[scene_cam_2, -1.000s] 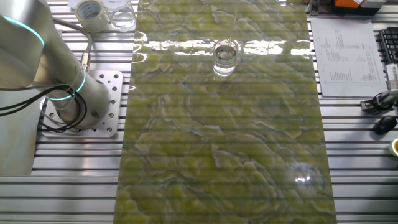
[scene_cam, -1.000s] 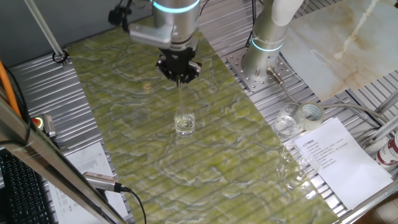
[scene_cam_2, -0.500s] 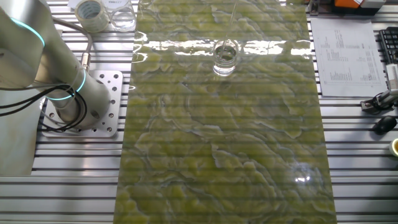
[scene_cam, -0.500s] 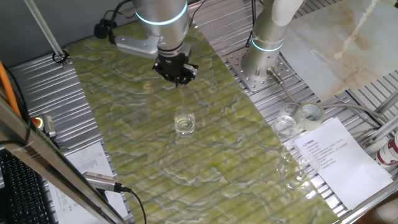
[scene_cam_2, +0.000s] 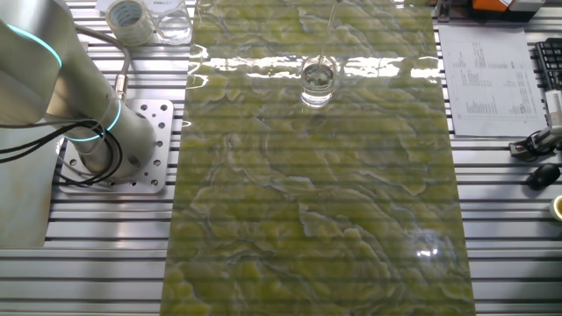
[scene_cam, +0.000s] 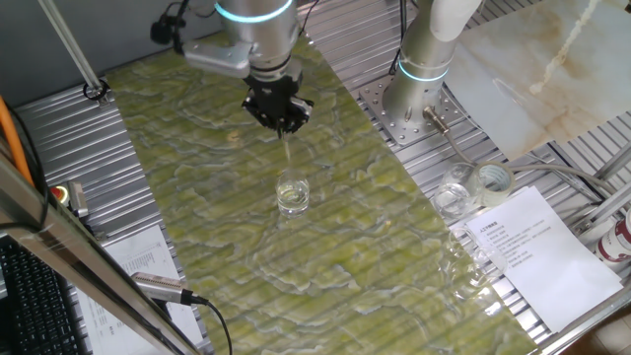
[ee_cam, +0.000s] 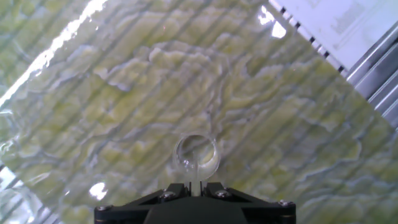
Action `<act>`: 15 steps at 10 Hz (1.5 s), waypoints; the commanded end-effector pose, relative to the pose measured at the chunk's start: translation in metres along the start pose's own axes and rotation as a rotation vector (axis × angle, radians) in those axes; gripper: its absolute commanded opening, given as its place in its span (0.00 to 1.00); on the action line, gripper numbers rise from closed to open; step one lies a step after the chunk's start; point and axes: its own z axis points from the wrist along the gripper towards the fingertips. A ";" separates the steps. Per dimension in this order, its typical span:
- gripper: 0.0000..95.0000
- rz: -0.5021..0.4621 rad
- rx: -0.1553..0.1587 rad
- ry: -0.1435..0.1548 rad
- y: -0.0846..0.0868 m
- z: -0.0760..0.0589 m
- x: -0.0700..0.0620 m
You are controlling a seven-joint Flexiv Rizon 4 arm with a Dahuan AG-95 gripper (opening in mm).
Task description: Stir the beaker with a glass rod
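Hanging above the green marbled mat (scene_cam: 325,247) on the counter (scene_cam_2: 527,219), the tool (scene_cam: 279,122) pinches the glass rod (scene_cam: 286,151) between its 2 fingers (ee_cam: 176,190), jaws drawn narrow around its top. The rod runs down, slightly tilted, with its lower end inside the beaker (scene_cam: 293,192). That beaker stands upright on the mat, about midway between the mat's arm-base edge and its opposite edge. In the hand view the beaker's round mouth (ee_cam: 196,155) sits just ahead of the fingertips. A tape roll (scene_cam: 492,179) and other clear glass vessels (scene_cam: 453,200) sit off the mat near a printed sheet (scene_cam: 537,251).
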 end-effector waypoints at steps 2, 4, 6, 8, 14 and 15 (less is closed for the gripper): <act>0.00 0.027 0.047 0.006 -0.002 0.000 -0.003; 0.00 0.055 -0.003 -0.032 -0.003 -0.003 -0.007; 0.00 0.073 -0.048 -0.034 -0.004 -0.005 -0.011; 0.00 0.068 -0.073 -0.019 -0.004 -0.005 -0.012; 0.00 0.057 -0.096 0.029 -0.005 -0.004 -0.011; 0.00 0.054 -0.091 0.038 -0.005 -0.004 -0.011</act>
